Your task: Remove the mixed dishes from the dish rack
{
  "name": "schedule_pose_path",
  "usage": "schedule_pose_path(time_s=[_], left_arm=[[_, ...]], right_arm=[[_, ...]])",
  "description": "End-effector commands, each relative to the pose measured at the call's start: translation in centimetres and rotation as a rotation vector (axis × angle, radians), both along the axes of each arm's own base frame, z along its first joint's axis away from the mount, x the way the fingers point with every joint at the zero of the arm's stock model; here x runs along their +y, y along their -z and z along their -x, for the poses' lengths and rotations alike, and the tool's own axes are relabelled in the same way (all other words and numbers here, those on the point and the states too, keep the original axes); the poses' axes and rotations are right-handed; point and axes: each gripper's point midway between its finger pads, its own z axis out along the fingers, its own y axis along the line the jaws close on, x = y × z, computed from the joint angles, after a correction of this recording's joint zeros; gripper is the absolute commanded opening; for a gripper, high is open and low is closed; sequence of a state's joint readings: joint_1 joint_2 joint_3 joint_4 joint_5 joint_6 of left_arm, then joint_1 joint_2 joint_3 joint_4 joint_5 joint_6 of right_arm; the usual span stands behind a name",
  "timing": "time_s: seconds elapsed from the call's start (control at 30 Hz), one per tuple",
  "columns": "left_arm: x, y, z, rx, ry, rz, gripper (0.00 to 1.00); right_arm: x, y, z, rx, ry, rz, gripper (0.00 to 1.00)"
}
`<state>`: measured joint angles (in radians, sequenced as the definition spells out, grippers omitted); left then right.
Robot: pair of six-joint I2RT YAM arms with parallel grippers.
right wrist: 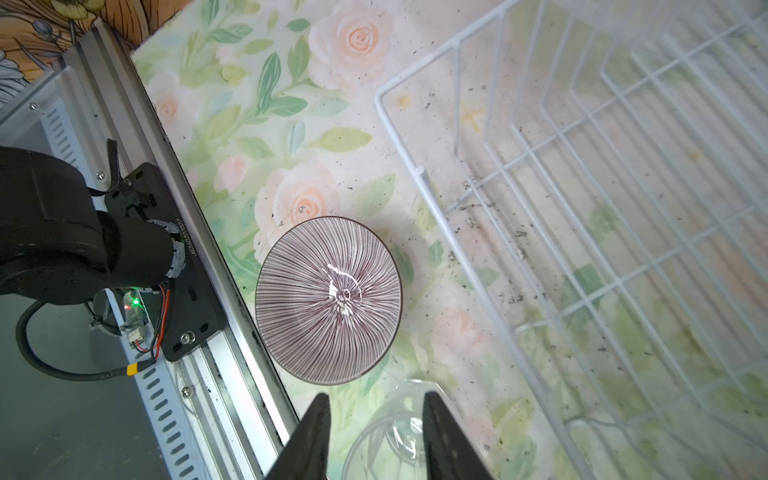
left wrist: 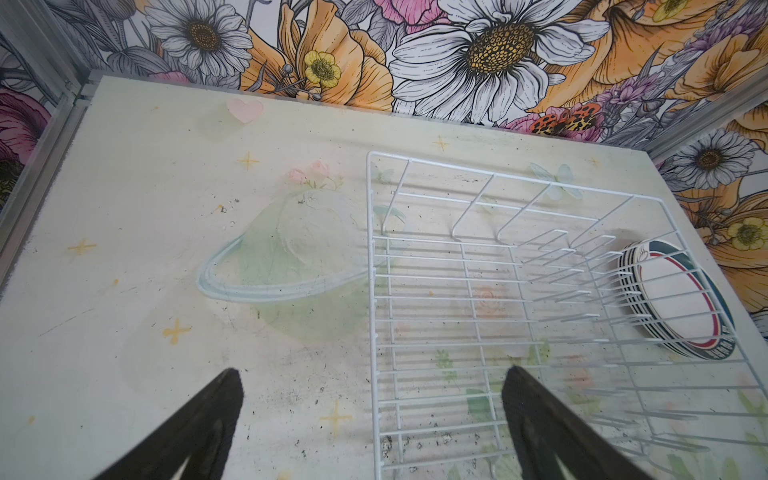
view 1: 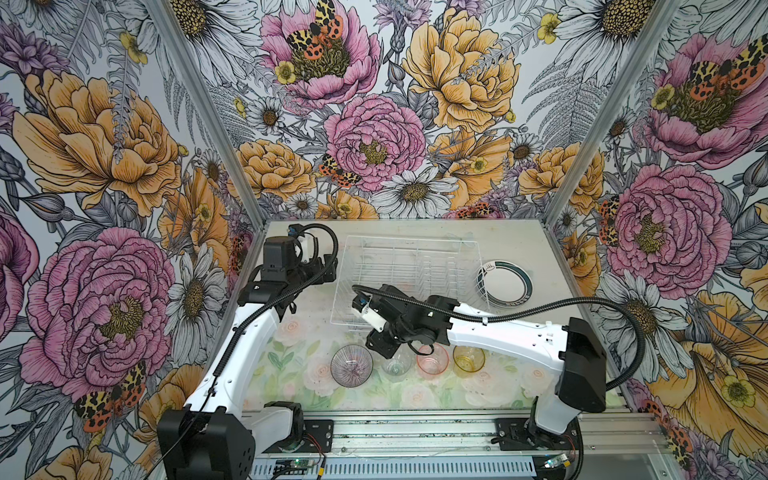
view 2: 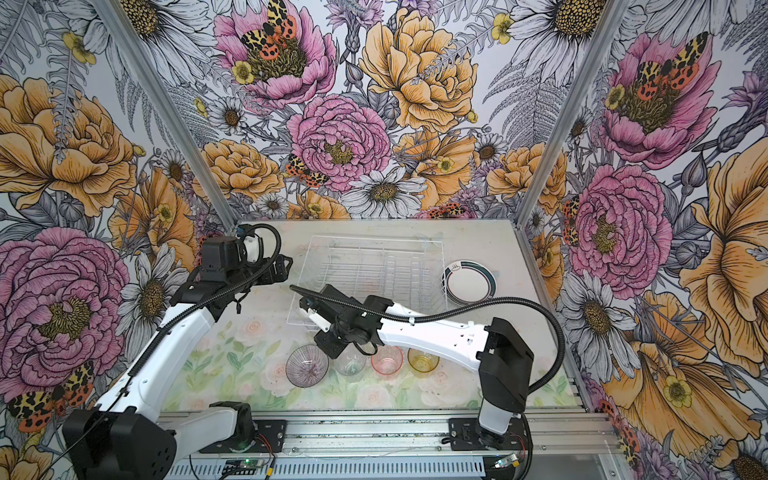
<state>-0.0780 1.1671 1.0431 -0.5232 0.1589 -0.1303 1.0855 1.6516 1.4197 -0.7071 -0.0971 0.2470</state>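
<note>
Rack (view 1: 407, 266): white wire, rectangular, grid base, low sides, rows of upright prongs in its R half. Sits mid-bench, toward the back wall.

Plates (view 1: 505, 282): round, glossy white w/ teal + red rim bands. They're stacked on the bench (view 1: 291, 249) just beside the rack's R side, outside it. Count unclear.

4 pieces stand in a row in front of the rack, mouths up, L to R in both top views:
- bowl (right wrist: 328, 299): conical, fine radial grey-purple ribs, shiny centre
- clear glass (view 1: 397, 365): see-thru, thin wall
- pink glass (view 1: 433, 358): tinted, translucent
- amber glass (view 1: 468, 358): tinted, translucent

L claw (left wrist: 373, 374): black tapered fingers spread wide, nothing between them. It hangs over bare bench by the rack's L edge.

R claw (right wrist: 376, 398): fingers parted w/ a clear gap, right above the clear glass, whose rim shows in the gap. Can't tell if either finger touches it. The R arm reaches across the rack's front edge.

Bench: matte, pale. The front half has a faded rose + leaf print. The back half is cream w/ yellow stars, a ringed planet and a pink heart. Dark specks lie scattered, thickest under the rack.

Alu rail along the front carries both arm bases. Alu posts stand at the corners. 3 walls wear bold floral paper: pink + orange peonies, daisies, spotted moths.
</note>
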Motion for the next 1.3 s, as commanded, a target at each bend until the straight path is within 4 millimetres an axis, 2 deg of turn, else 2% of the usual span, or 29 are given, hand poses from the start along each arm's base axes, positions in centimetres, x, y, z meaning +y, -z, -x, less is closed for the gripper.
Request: schedule_pose_path(time_s=[0.0,0.1,0.27,0.43,0.6,0.73,0.83,0.97,1.2,1.27], left_arm=[[0.1,-0.8,-0.3,-0.05,-0.002,0.038,0.99],[0.1,-1.2,-0.4,-0.077,-0.001,0.041,0.99],[0.2,-1.8,-0.4,-0.143,-0.007,0.041,0.99],[0.5,-2.3,-0.7,-0.218,-0.023,0.043,0.99],[1.8,-1.7,-0.5,-0.309,-0.088,0.02,0.99],[3.8,0.2,-0.1,-0.352,-0.166,-0.049,0.99],[5.7,2.0,0.0,-0.324,-0.226,-0.125,0.99],[6.9,5.5,-0.1,-0.292,-0.242,-0.227,0.99],[6.0,9.4,-1.7,-0.447,-0.175,-0.239,0.99],[5.9,8.9,-2.5,-0.471,-0.178,-0.215,0.99]], right_arm=[[-2.9,-4.5,-2.3,-0.103,0.11,-0.079,0.42],[-6.4,-6.6,-4.4,-0.173,0.215,-0.1,0.45],[-15.1,-9.4,-8.7,-0.296,0.501,-0.118,0.54],[-24.3,-10.5,-12.0,-0.402,0.797,-0.107,0.66],[-32.2,-10.6,-13.2,-0.53,1.049,-0.092,0.74],[-37.8,-9.2,-12.9,-0.6,1.23,-0.099,0.78],[-40.3,-7.8,-12.8,-0.611,1.31,-0.113,0.78],[-41.9,-6.0,-13.3,-0.603,1.359,-0.111,0.78],[-43.6,-4.1,-15.3,-0.616,1.41,-0.075,0.78],[-44.1,-3.3,-15.9,-0.625,1.419,-0.063,0.78]])
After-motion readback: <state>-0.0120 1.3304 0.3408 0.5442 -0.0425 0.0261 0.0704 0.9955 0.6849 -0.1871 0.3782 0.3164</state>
